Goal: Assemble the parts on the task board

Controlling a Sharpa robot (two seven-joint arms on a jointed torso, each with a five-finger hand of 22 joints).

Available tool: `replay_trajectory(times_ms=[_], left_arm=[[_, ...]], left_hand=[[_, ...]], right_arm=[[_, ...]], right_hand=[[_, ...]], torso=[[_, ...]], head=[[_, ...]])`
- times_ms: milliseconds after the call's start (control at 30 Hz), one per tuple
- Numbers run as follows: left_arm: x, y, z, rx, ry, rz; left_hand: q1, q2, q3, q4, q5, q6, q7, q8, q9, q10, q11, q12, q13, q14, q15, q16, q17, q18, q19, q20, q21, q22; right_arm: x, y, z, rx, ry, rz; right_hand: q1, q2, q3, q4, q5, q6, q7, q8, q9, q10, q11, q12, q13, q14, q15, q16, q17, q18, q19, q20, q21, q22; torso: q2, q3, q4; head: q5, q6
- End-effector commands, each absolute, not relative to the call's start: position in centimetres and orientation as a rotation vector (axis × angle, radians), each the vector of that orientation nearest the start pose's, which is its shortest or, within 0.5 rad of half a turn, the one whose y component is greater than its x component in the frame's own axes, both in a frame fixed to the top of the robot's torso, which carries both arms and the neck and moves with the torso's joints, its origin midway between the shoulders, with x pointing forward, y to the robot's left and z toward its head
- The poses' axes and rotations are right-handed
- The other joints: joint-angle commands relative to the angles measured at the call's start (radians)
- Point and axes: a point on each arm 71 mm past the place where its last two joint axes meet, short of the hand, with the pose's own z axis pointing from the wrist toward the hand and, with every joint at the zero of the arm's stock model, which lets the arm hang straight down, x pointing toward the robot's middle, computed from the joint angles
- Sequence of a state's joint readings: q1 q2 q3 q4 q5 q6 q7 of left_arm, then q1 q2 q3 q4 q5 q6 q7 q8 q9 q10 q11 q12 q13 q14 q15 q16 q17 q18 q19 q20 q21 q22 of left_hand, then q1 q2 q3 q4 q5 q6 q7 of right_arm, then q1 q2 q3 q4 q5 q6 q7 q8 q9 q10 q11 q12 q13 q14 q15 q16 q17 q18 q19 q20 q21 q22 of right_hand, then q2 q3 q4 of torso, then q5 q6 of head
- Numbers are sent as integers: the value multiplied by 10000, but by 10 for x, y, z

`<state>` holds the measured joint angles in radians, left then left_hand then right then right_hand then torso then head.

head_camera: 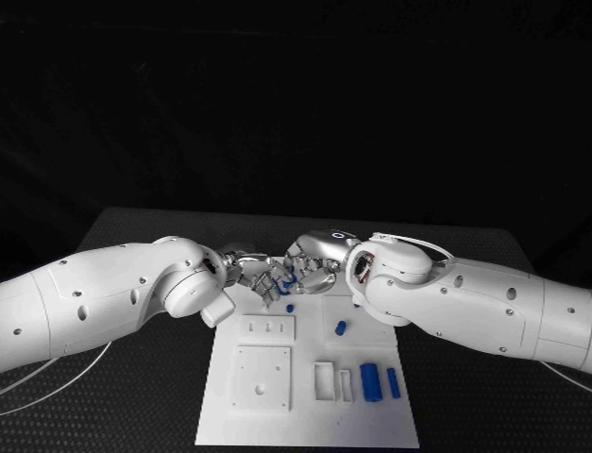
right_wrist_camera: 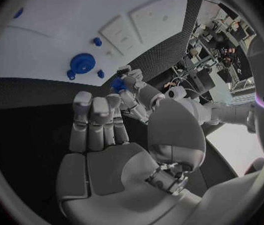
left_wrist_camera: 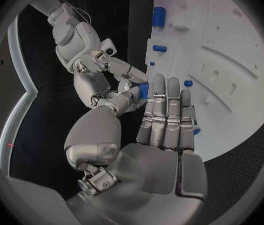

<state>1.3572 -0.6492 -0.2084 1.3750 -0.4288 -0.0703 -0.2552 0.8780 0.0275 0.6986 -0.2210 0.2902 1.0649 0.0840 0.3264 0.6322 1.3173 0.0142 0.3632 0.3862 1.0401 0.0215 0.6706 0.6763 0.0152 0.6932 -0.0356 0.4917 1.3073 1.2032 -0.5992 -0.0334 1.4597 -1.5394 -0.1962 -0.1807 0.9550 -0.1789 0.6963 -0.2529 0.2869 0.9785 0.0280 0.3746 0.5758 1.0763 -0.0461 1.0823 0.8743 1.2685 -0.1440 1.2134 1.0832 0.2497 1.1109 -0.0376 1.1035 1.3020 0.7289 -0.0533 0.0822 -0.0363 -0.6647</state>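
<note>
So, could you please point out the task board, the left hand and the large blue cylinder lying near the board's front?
task board (head_camera: 262, 427): head view, bare front strip.
left hand (head_camera: 258, 272): head view, middle of the hand.
large blue cylinder (head_camera: 371, 379): head view, mid-body.

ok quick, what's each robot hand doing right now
left robot hand: pinching the blue part
right robot hand: fingers on same part, apparently holding too

Two white arms with dark screw holes; silver segmented left hand (head_camera: 252, 274) and right hand (head_camera: 312, 268); thin white cables.
</note>
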Motion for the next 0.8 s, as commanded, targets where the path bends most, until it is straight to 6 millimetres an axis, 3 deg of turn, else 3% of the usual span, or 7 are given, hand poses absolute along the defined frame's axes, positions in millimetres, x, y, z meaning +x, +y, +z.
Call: replay_trajectory(times_ms=[33,167,633,767,800], left_arm=[[511,156,-202,-6897,21697,-9609],[511,156,-202,-6869,21682,-9593],[511,156,-203,-6733,21740,-9584],[511,156,-203,-6541,21704,-9484],[511,157,-202,-6510,21693,-9459]], left_hand=[[139,35,-31,-14,42,207,-104,66,13,185,-150,32,11,64,9,39,11,-152,13,-93,40,220],[146,28,-37,-37,83,235,-116,74,30,209,-160,41,21,86,-6,63,25,-152,8,-96,54,220],[161,7,-44,-84,161,278,-136,86,60,242,-173,50,36,106,-26,97,44,-152,-12,-96,79,223],[173,-2,-45,-104,178,296,-144,92,72,259,-180,55,42,118,-34,110,51,-151,-18,-97,89,225],[176,-5,-45,-110,184,306,-148,96,77,268,-183,59,45,124,-38,116,54,-152,-18,-97,94,226]], right_arm=[[480,-86,-188,-3669,17344,7489],[481,-87,-189,-3632,17347,7446],[484,-90,-191,-3465,17413,7313],[487,-94,-192,-3105,17439,7407],[488,-95,-192,-3019,17408,7447]], right_hand=[[-198,-39,-398,-37,13,1447,267,-43,560,33,-29,-42,26,49,3,-41,19,121,7,-11,33,16],[-399,-65,-887,-37,96,1447,282,-103,560,13,-21,-70,49,30,-2,-58,30,121,-28,-34,13,5],[-431,-125,-1144,7,172,1347,331,-235,529,-79,21,-158,45,-43,22,-149,4,121,-108,-53,-70,-36],[-536,-296,-1499,-17,417,889,528,-562,416,-462,222,-428,-73,-337,179,-411,-101,121,-401,-4,-283,-96],[-622,-379,-1633,-33,540,472,679,-812,306,-700,349,-616,-188,-536,281,-571,-169,121,-593,41,-414,-127]], torso=[[2,1,-3],[-3,0,-6],[-2,-5,7],[0,-3,8],[-2,-4,6]], head=[[-1,-21],[3,-21],[8,-26],[17,-32],[21,-28]])
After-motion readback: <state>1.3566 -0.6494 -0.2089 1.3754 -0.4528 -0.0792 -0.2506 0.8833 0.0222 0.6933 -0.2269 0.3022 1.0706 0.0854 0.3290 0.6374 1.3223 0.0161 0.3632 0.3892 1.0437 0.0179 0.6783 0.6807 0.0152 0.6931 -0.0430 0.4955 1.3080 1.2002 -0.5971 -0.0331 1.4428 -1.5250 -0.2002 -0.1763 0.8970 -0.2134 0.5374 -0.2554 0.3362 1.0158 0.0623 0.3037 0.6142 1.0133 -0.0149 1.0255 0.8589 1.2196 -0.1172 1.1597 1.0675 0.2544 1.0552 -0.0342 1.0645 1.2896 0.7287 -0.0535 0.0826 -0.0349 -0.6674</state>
